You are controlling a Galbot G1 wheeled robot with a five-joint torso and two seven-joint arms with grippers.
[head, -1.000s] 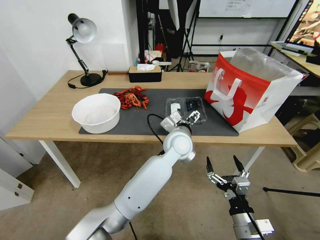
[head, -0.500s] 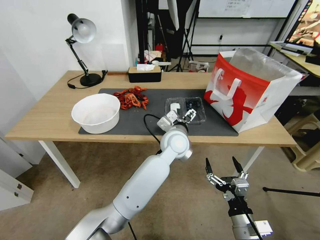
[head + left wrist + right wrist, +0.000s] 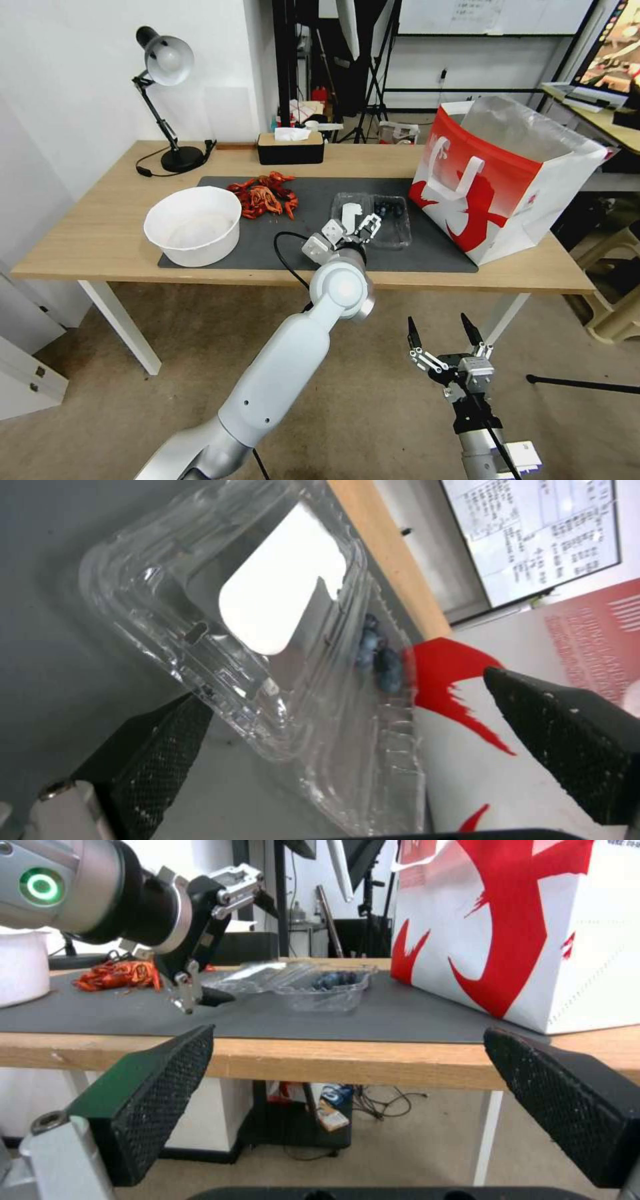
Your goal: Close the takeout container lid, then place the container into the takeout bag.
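Clear plastic forms the takeout container (image 3: 372,221), which lies open on the dark mat (image 3: 267,243) near the right half of the surface (image 3: 87,233), just beside the takeout bag (image 3: 497,183). The lid (image 3: 349,217), marked with a white sticker, lies flat on the side away from the bag; the berry half is nearer the bag.

Risk assessment: the lid is thin and flexible. A finger that catches only the lip is likely to slip off or buckle the plastic. A push along the mat instead of a lift may slide the whole container toward the bag and spill the berries (image 3: 381,657). Closing off-axis may leave the clasp unseated.

Left gripper (image 3: 363,229): positioned at the lid's near edge, fingers (image 3: 157,752) spread wide apart. In the left wrist view, one finger sits low beside the lid rim. Contact cannot be confirmed. Nothing is held.

Right gripper (image 3: 437,330): parked below the front edge of the surface, fingers apart, holding nothing.
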